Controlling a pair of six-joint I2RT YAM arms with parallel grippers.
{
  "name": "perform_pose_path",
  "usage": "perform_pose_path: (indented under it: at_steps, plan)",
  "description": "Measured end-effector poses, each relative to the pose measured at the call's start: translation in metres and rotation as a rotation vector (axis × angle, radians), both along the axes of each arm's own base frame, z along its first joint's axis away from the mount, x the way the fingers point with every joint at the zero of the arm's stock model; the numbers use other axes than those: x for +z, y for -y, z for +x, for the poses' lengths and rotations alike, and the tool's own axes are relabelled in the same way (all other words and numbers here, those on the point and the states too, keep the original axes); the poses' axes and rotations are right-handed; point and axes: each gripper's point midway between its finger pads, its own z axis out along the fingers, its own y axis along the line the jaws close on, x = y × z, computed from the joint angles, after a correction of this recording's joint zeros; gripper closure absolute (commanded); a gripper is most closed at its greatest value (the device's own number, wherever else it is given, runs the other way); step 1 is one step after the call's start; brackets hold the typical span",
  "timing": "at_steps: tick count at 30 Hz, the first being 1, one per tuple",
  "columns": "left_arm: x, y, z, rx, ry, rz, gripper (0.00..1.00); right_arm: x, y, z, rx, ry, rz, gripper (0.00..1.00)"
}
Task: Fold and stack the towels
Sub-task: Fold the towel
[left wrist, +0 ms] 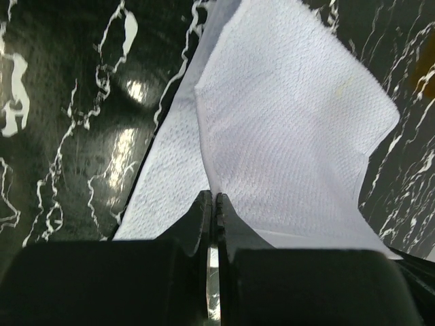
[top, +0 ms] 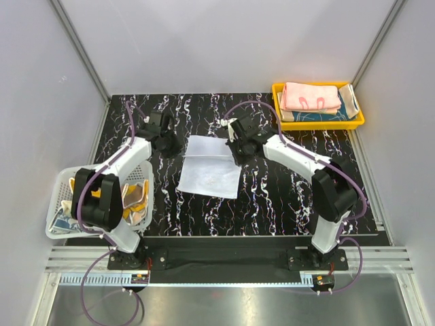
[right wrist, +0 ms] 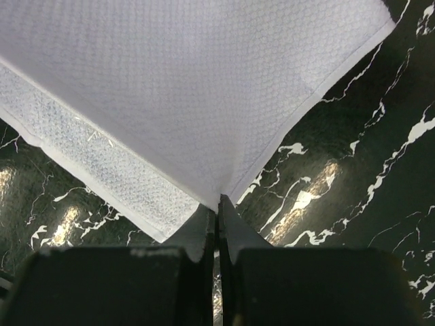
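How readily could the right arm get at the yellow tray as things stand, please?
Probably not straight away: the right gripper is shut on a corner of the white towel. Otherwise the way looks free; bare table lies between it and the yellow tray.

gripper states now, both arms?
Left gripper: shut on the white towel, at a fold.
Right gripper: shut on a corner of the white towel.

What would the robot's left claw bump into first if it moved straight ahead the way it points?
The plain white textured towel itself: the left gripper is shut on it, and the cloth seemingly spreads directly ahead of the fingertips.
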Motion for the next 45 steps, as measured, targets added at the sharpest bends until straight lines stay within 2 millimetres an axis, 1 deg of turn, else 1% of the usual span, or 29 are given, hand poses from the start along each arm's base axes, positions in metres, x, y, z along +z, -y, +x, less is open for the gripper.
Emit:
perform_pose_path:
  at_steps: [4,9,13,18,23,26,29,33,36,39,41,45]
  plan:
    - [-0.006,0.0,-0.015,-0.008,-0.016,0.016,1.0,-0.007,0.0,-0.015,-0.009,-0.023,-0.008,0.99]
    - [-0.014,-0.003,-0.026,-0.008,-0.042,0.03,1.0,-0.023,-0.003,-0.034,-0.002,-0.06,-0.014,0.99]
    - [-0.019,-0.003,-0.036,-0.015,-0.057,0.037,1.0,-0.029,-0.004,-0.04,-0.008,-0.072,-0.007,0.99]
    - [-0.022,-0.004,-0.045,-0.02,-0.064,0.042,1.0,-0.031,-0.006,-0.045,-0.012,-0.076,-0.001,0.99]
    - [-0.023,-0.005,-0.049,-0.021,-0.071,0.048,1.0,-0.027,-0.007,-0.048,-0.01,-0.067,0.001,0.99]
    - [-0.019,-0.005,-0.05,-0.026,-0.063,0.048,1.0,-0.019,-0.007,-0.049,-0.011,-0.056,0.011,0.99]
    - [-0.01,-0.005,-0.049,-0.028,-0.047,0.044,1.0,-0.004,-0.007,-0.049,-0.013,-0.035,0.031,0.99]
    - [0.006,-0.005,-0.049,-0.032,-0.003,0.036,1.0,0.018,-0.009,-0.049,-0.011,0.008,0.058,0.98]
    - [0.015,-0.005,-0.05,-0.036,0.022,0.031,1.0,0.025,-0.009,-0.052,-0.011,0.017,0.068,0.98]
    - [0.016,-0.006,-0.052,-0.039,0.022,0.034,1.0,0.025,-0.01,-0.056,-0.008,0.013,0.069,0.98]
    - [0.013,-0.006,-0.054,-0.042,0.018,0.034,1.0,0.02,-0.01,-0.061,-0.005,0.002,0.063,0.98]
    - [-0.002,-0.008,-0.066,-0.047,-0.014,0.037,0.97,0.006,-0.012,-0.071,0.005,-0.028,0.061,0.97]
